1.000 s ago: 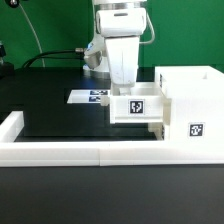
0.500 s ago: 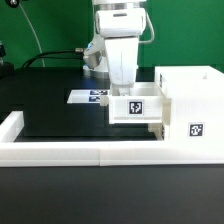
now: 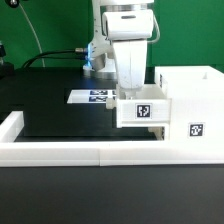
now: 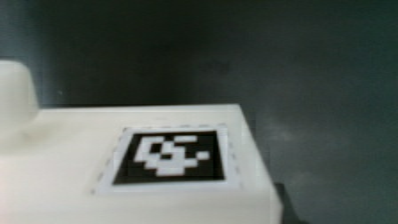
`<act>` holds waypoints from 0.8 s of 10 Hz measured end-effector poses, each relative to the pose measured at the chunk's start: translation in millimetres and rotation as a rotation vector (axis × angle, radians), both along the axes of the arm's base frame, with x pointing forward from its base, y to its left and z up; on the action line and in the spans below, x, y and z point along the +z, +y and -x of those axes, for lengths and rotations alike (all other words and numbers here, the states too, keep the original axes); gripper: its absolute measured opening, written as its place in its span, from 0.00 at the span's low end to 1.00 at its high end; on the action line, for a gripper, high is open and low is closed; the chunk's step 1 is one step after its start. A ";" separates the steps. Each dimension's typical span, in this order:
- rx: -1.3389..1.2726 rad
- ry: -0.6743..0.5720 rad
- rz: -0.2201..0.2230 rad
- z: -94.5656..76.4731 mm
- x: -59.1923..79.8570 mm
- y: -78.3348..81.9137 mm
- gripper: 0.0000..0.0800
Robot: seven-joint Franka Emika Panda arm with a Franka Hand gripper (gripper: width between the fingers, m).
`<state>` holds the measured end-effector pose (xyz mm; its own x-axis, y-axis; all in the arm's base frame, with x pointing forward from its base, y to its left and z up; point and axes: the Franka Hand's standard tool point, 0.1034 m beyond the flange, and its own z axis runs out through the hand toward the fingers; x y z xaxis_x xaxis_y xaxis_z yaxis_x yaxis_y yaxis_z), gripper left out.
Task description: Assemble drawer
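Black tabletop, white border blocks (image 3: 80,153) along its near edge — my gripper (image 3: 139,92) comes straight down on a small tray (image 3: 144,110), its fingers hidden behind it, grip unreadable. Tray sits against the boxy shell (image 3: 192,110), just toward the exterior view's right — its mouth beside the tray.

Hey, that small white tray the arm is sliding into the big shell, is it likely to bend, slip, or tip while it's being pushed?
The tray looks like rigid moulded plastic with flat walls, so it probably won't flex. Its smooth white surface may be slippery under the end effector. It seems partly entered in the shell, which probably guides it, though a skewed push might jam it.
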<state>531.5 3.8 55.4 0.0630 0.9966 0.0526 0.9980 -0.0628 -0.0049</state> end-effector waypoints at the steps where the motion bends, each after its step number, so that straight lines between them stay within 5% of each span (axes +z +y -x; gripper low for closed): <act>1: -0.003 -0.001 0.000 0.9 -0.5 0.0 0.05; 8: -0.009 0.000 0.001 1.8 -0.5 1.7 0.05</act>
<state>529.7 5.5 54.9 0.0715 0.9961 0.0521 0.9974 -0.0713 -0.0050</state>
